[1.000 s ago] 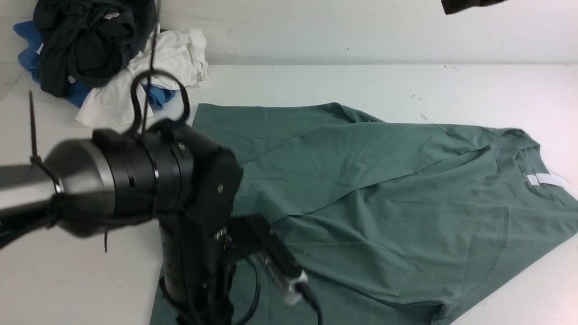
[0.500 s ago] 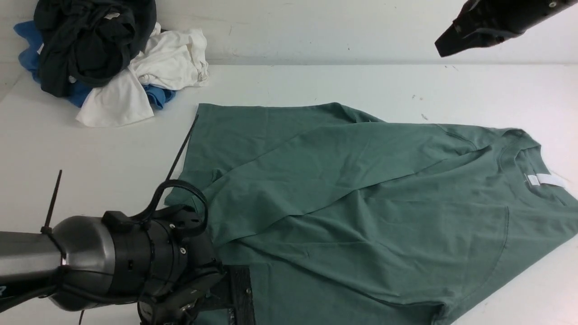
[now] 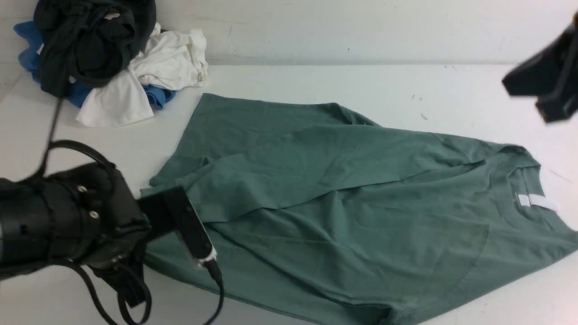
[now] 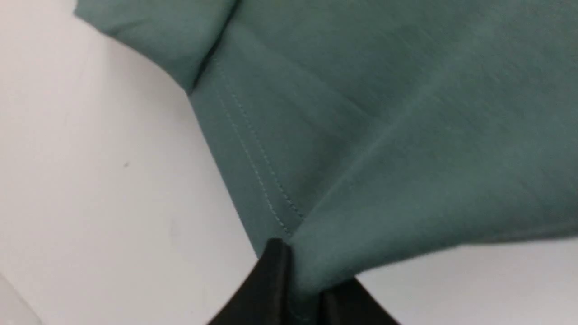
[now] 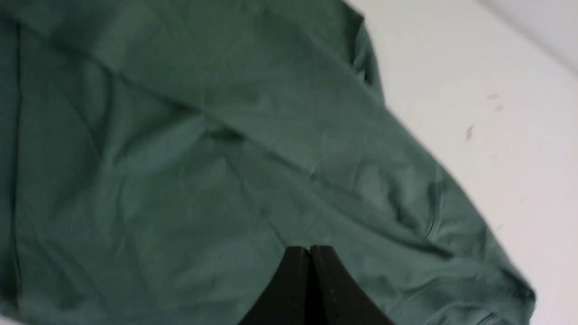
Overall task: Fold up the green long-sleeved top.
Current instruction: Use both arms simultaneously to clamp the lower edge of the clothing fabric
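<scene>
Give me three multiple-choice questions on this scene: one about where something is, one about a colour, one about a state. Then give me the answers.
1. Where on the table does the clothes pile lie?
A. At the near right edge
B. At the far left corner
C. In the middle

2. What colour is the neck label of the top?
A. Red
B. Black
C. White

3. How do the jaws of the left gripper stand?
A. Shut on the top
B. Wide open over bare table
C. Shut on a white garment

Answers:
1 B: the front view shows the pile far back on the left.
2 C: a white strip shows inside the neck.
3 A: the left wrist view shows green fabric pinched between them.
</scene>
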You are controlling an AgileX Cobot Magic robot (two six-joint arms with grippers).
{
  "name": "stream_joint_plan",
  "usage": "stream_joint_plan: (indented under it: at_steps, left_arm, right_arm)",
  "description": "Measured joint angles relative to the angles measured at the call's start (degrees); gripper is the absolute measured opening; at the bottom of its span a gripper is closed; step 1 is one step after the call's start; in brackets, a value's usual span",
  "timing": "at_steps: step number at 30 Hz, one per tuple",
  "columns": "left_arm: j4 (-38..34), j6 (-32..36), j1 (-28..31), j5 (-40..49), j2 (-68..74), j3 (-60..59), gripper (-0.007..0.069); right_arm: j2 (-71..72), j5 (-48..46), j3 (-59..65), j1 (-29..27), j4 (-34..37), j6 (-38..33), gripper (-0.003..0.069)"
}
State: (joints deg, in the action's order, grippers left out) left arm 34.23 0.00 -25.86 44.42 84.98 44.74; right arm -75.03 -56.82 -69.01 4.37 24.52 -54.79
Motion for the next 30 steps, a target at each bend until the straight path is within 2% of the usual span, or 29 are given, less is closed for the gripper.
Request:
stream_joint_plan:
  at_steps: [3,6,10,12,13,14,17,22,24,27,28,30]
  left_arm:
    - [-2.6,0.0,4.7,-0.5,-1.5,1.0,0.0024]
    - [-4.6,0.0,8.3,-0.7,-1.9,2.2,0.0024]
    - [-6.0,0.0,11.2,-0.8,-2.0,3.5,0.0024]
    - [-7.3,0.0,12.1,-0.8,-2.0,4.1,0.0024]
    - [-7.4,0.0,12.2,-0.8,-2.0,4.1,0.0024]
    - [-8.1,0.0,12.4,-0.8,-2.0,4.3,0.0024]
    - [-8.8,0.0,12.5,-0.8,-2.0,4.4,0.0024]
    - [-9.9,0.0,12.5,-0.8,-2.0,4.4,0.0024]
    - [-10.4,0.0,12.5,-0.8,-2.0,4.4,0.0024]
    - [-11.8,0.0,12.6,-0.6,-2.1,4.4,0.0024]
    - [-11.9,0.0,12.6,-0.6,-2.1,4.4,0.0024]
    - [-13.6,0.0,12.6,-0.5,-2.6,4.4,0.0024]
  right_arm:
    - [-0.3,2.6,9.2,0.0,-0.2,-2.6,0.0010]
    - [-1.1,4.6,16.8,0.0,-0.9,-3.5,0.0076]
    - [-2.4,8.7,21.9,0.0,-2.4,-4.5,0.0251]
    - [-3.7,10.4,23.3,0.0,-4.4,-6.2,0.0374]
    - [-3.7,10.4,23.3,0.0,-4.6,-6.4,0.0374]
    - [-5.0,10.9,24.0,0.5,-6.6,-7.5,0.0444]
    - [-7.3,11.4,24.5,2.6,-9.7,-8.1,0.0486]
    - [-13.8,13.1,24.6,7.6,-17.7,-8.4,0.0456]
    - [-16.3,14.4,24.6,8.4,-22.2,-7.5,0.0405]
    - [-17.5,16.6,24.6,8.6,-25.2,-4.7,0.0287]
    - [-17.5,16.7,24.6,8.6,-25.2,-4.6,0.0276]
    - [-17.5,18.6,24.6,8.6,-25.6,-2.8,0.0140]
